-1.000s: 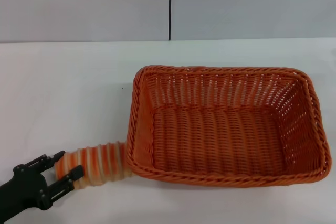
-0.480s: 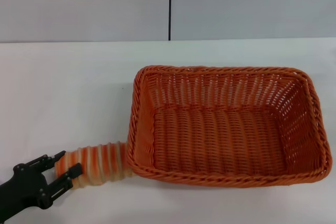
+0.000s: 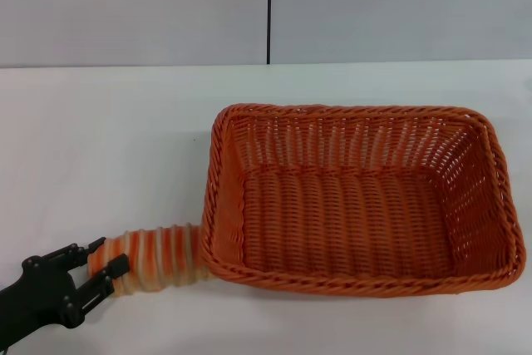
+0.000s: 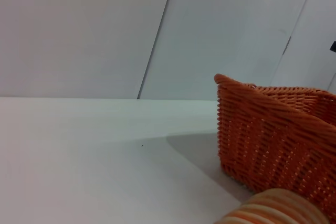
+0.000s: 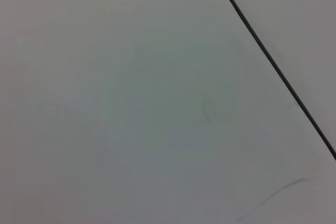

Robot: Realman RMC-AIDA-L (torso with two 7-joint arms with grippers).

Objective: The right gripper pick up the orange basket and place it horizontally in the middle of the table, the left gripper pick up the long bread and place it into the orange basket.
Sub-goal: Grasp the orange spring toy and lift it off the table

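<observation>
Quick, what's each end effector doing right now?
Left end effector: closed on the long bread.
Right end effector: not in view.

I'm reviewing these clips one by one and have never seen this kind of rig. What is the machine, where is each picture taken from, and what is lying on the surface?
This is a two-armed robot. One picture looks down from its head; the other two come from cameras on its wrists. On the white table sits an empty orange basket. Beside its near left corner lies a striped long bread, one end against the basket. The black left claw has its two fingers around the bread's other end, apparently gripping it. The left wrist picture shows the basket's side and a bit of bread. The right wrist picture shows only a plain grey surface; the right claw appears nowhere.
</observation>
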